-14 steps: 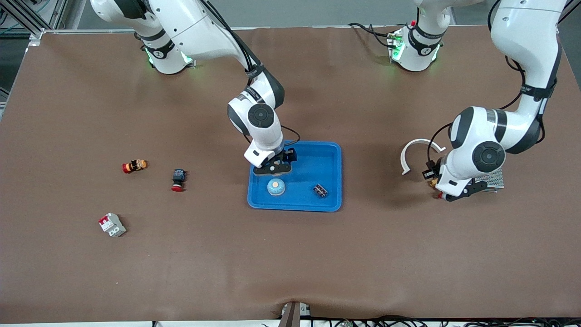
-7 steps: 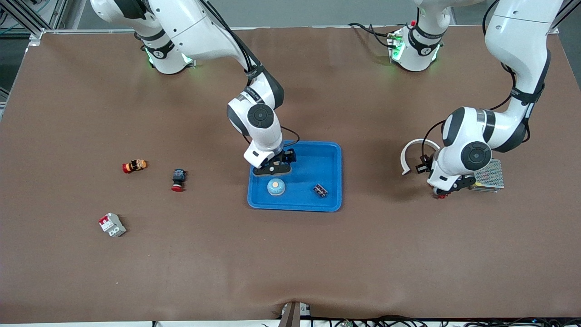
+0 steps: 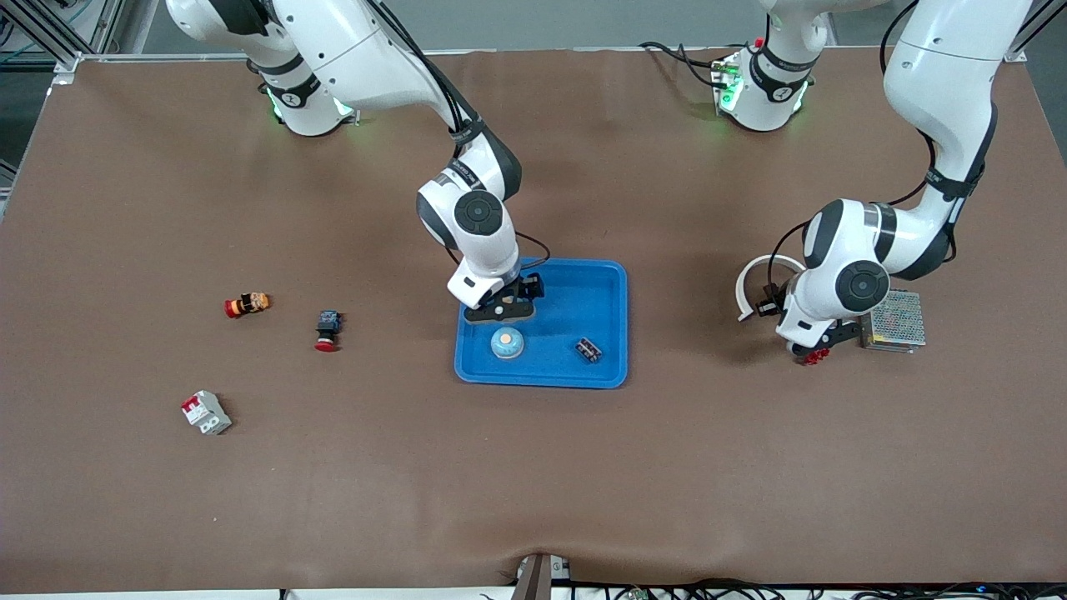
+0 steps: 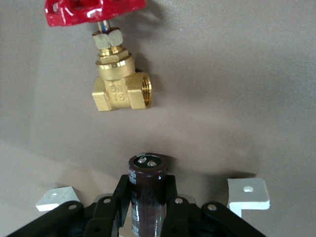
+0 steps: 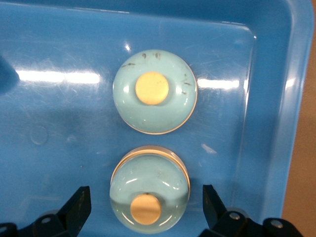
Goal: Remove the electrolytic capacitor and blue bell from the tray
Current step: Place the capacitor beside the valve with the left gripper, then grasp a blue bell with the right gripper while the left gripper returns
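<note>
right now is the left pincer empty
No, the left pincer is shut on a dark capacitor, above the table near a brass valve.

Hidden/cut-off bits

Front view: second bell (image 5: 149,191) hidden under right arm's wrist. Valve (image 4: 114,69) handwheel cut by left wrist view's edge; capacitor (image 4: 146,195) base too. Small dark part (image 3: 589,350) in tray (image 3: 613,283): too small to ID.

Two pale-blue bells (image 5: 154,92) (image 5: 149,189) sit in one blue tray (image 3: 613,287). Two capacitors (image 3: 589,350) (image 4: 147,192) appear, plus one brass valve (image 4: 117,86).
</note>
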You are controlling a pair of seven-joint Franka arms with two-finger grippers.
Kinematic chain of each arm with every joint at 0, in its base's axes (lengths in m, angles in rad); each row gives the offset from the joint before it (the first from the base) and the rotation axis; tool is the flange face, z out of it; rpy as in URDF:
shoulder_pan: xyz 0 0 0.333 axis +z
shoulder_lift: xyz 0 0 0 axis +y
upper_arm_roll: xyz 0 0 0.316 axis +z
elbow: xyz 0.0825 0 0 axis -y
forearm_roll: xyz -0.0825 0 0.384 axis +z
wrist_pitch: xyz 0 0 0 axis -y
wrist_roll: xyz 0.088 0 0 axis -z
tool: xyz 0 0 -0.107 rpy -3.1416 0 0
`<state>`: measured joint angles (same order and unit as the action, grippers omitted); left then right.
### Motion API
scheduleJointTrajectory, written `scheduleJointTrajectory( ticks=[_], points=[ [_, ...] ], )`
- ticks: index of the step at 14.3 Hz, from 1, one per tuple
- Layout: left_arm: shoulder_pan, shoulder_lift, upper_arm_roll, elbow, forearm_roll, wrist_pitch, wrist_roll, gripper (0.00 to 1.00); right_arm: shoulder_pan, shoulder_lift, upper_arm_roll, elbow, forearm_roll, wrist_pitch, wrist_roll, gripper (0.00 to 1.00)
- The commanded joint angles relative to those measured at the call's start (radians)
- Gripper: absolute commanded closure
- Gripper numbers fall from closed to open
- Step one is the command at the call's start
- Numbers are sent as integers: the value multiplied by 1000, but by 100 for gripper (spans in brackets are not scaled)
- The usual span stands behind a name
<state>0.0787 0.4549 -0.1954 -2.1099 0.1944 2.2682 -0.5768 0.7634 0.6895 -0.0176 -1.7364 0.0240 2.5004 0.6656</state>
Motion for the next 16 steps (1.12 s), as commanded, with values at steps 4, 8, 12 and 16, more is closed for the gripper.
scheduleJointTrajectory(
  ticks=[4, 8, 12, 16],
  points=[
    [10, -38, -12, 40, 20, -31, 6, 0, 10, 24, -8, 25, -19, 20, 17, 5],
    [3, -67, -38, 241, 13, -292, 8, 0, 10, 24, -8, 25, -19, 20, 17, 32],
    [-7, -56, -93, 471, -35, -536, 5, 0, 5, 22, -8, 31, -18, 18, 16, 47],
    [-8, -56, -140, 499, -67, -535, -41, 0, 1, 1, -8, 38, -15, -5, 9, 54]
  ],
)
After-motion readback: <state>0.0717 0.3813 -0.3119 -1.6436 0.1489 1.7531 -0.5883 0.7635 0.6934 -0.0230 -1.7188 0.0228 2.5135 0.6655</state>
